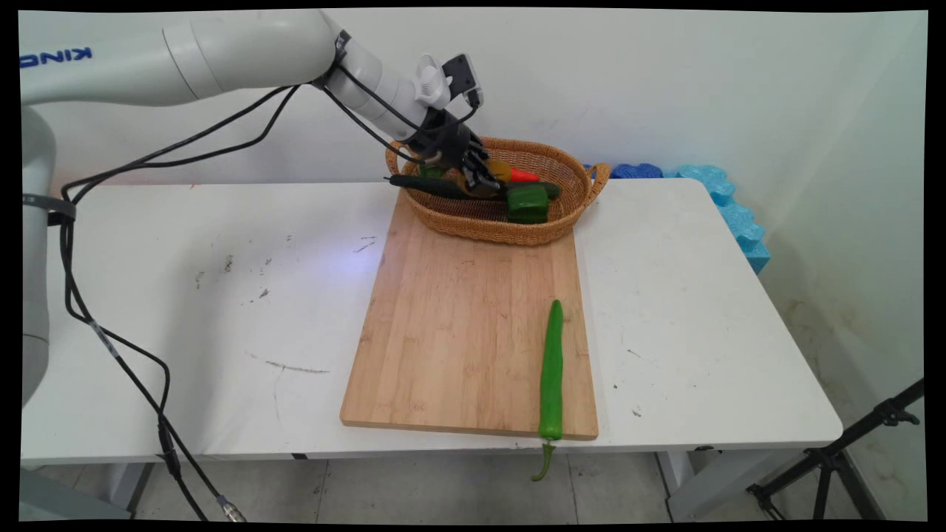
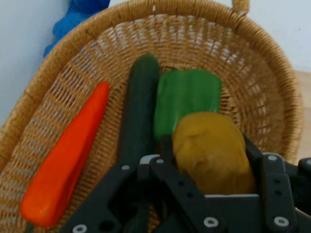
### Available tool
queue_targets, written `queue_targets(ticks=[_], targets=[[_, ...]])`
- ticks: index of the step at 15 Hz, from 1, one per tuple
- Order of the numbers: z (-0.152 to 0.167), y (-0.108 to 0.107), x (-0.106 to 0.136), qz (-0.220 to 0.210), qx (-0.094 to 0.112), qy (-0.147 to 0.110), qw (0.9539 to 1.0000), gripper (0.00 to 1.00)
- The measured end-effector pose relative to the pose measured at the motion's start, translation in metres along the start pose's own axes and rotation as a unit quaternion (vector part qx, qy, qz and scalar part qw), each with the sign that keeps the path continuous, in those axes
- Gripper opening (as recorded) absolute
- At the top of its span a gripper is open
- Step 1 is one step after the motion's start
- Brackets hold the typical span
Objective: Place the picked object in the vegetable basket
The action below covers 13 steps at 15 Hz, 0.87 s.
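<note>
A long green chili [image 1: 551,369] lies on the cutting board [image 1: 465,325] near the tabletop's [image 1: 222,310] front edge. Farther back, in the wicker basket [image 1: 495,222], the tool [image 1: 477,177] pinches a yellow potato [image 2: 211,153], beside a cucumber [image 2: 138,116], green pepper [image 2: 187,97] and carrot [image 2: 68,155].

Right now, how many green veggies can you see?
3. A long green chili pepper lies on the cutting board, its stem past the near edge. A green bell pepper and a dark cucumber lie in the wicker basket. Others may hide underneath.
</note>
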Motion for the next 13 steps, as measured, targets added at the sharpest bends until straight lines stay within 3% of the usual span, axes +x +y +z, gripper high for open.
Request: queue_targets(ticks=[8,9,13], targets=[[0.015,-0.011,-0.015,-0.008,0.007,-0.007,0.9999,0.00],[0.016,-0.011,-0.016,-0.009,0.007,-0.008,0.9999,1.00],[0.020,-0.013,-0.021,-0.010,0.007,-0.009,0.9999,1.00]])
